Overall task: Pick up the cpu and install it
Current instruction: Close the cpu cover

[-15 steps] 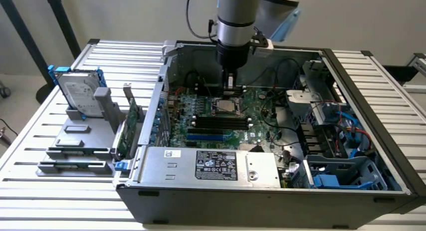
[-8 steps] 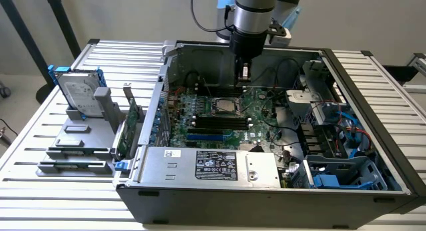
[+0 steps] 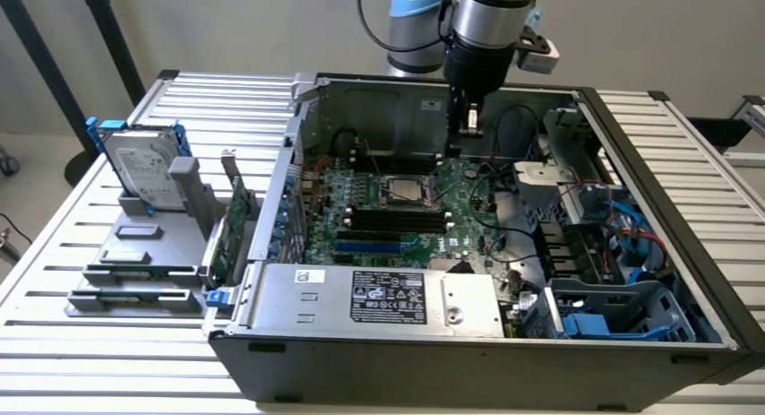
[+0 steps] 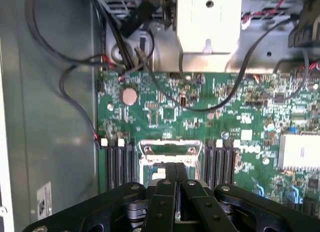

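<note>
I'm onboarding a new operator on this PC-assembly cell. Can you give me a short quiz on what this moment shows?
1. True or false: the fingers of the gripper are shut.
2. Where does the hard drive in its blue bracket stand relative to the case?
A. Inside it
B. Outside it, upright on the grey fixture, at the exterior view's left
C. On top of its power supply
3. Fill in: the gripper hangs inside the open case, over the green ____.

Key
1. True
2. B
3. motherboard
</note>
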`<act>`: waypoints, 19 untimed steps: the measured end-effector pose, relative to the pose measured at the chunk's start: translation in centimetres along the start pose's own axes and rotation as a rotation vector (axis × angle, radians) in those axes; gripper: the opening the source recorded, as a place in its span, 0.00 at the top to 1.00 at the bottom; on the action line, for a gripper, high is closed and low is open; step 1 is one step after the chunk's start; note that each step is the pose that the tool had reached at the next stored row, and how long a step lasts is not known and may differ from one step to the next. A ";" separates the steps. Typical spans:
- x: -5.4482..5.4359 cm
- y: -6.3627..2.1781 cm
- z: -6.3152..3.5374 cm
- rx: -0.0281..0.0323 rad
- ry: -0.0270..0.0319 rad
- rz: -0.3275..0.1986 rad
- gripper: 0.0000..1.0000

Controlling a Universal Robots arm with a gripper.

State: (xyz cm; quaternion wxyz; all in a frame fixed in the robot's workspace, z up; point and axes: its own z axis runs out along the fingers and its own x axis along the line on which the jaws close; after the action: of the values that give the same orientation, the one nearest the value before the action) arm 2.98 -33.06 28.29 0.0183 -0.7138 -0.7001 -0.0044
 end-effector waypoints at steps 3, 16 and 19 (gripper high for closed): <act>0.0 1.27 -0.04 0.0001 0.0013 -0.002 0.89; 0.0 2.71 1.54 0.0003 0.0017 -0.008 0.89; -0.1 2.72 2.08 0.0001 0.0029 -0.009 0.89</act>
State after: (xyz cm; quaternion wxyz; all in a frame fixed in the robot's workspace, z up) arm 5.66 -33.10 26.15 0.0193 -0.7107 -0.7033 -0.0055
